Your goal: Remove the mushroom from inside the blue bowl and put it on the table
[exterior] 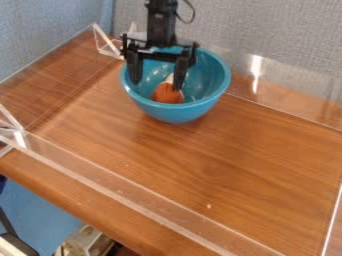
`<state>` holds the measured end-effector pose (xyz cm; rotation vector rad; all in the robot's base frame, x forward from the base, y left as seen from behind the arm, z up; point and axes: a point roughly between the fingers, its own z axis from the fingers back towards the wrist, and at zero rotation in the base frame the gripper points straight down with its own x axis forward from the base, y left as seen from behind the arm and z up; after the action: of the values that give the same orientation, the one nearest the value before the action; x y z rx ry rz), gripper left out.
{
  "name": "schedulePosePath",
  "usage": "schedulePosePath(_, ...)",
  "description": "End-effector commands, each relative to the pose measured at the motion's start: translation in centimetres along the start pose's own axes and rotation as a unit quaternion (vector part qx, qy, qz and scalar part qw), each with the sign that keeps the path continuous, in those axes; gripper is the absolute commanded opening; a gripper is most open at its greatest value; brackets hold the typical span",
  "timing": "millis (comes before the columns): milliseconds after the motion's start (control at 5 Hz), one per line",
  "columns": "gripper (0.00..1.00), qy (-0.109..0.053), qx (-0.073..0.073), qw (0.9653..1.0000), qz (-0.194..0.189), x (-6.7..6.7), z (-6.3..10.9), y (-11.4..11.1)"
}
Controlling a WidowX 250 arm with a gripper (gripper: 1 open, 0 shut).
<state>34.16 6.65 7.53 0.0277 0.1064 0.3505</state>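
Gripper (159, 75) fingers spread wide, we see it reaching down over the blue bowl (195, 103), pointing into it. We see the mushroom (167, 93) inside the bowl, between and slightly below the fingertips in our view, its reddish-brown cap toward us. We see the bowl standing on the table (201, 170), near the back wall (274, 30).
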Motion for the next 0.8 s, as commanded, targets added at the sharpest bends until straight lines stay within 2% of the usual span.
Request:
schedulePosePath(0, 1.0, -0.03, -0.002, 0.9995, -0.012, 0.9, 1.6, 0.2)
schedulePosePath(200, 0.0, -0.03, -0.001, 0.9992, -0.025, 1.1, 1.7, 0.2)
schedulePosePath(400, 0.0, -0.037, -0.002, 0.9992, -0.012, 0.8, 2.4, 0.3)
schedulePosePath(600, 0.0, -0.046, -0.003, 0.9988, -0.017, 0.8, 3.5, 0.8)
